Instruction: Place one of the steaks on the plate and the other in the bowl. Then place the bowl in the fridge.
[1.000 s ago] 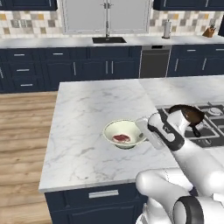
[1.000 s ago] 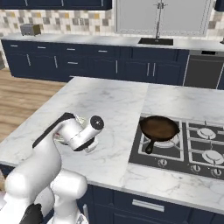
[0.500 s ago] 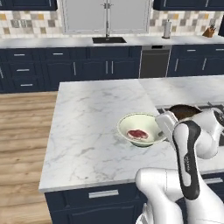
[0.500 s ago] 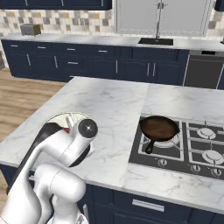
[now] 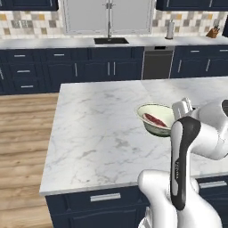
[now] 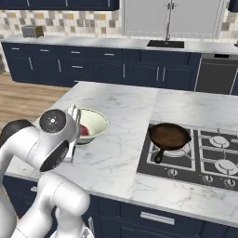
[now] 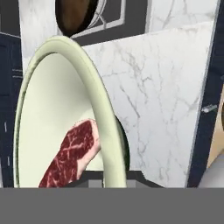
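Over the marble island counter (image 5: 98, 129), left of the black skillet (image 6: 168, 136) on the stove, the gripper (image 7: 114, 177) pinches the rim of the cream bowl (image 5: 156, 119), held tilted off the counter, a steak (image 7: 70, 154) lying inside.

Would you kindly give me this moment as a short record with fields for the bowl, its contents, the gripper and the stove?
bowl: cream-white round deep bowl, raised and tilted above the white marble island counter
contents: red-pink raw steak lying inside the bowl
gripper: two-finger gripper shut on the bowl's rim
stove: black short-handled skillet on the gas hob
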### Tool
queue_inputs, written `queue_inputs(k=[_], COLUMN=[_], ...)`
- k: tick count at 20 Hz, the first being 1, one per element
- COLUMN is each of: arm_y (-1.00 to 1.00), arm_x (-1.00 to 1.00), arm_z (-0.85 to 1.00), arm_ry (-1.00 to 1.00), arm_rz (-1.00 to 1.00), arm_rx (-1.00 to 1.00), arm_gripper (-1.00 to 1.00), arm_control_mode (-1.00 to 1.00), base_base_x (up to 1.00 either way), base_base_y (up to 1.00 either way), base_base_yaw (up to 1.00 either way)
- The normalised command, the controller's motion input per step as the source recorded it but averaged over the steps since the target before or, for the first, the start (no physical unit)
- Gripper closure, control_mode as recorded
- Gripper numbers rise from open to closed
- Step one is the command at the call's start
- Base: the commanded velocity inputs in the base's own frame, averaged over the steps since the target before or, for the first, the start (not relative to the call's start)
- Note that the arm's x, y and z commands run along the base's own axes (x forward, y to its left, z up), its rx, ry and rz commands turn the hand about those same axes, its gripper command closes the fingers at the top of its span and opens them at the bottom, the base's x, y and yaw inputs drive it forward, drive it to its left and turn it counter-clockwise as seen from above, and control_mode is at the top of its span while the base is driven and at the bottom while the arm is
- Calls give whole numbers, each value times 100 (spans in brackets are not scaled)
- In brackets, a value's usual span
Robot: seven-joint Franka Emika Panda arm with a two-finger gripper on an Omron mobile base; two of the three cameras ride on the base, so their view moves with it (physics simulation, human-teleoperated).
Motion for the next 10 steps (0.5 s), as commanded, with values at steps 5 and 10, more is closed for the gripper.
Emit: queue_inputs(k=[5, 10], arm_y=[0, 4], arm_x=[-100, -90], arm_z=[16, 46], arm_ry=[-9, -23], arm_rz=[-15, 3], arm_rx=[-2, -20], arm_gripper=[100, 100], arm_control_mode=[-100, -100], base_base_x=[0, 0], base_base_y=[0, 0], base_base_yaw=[0, 0])
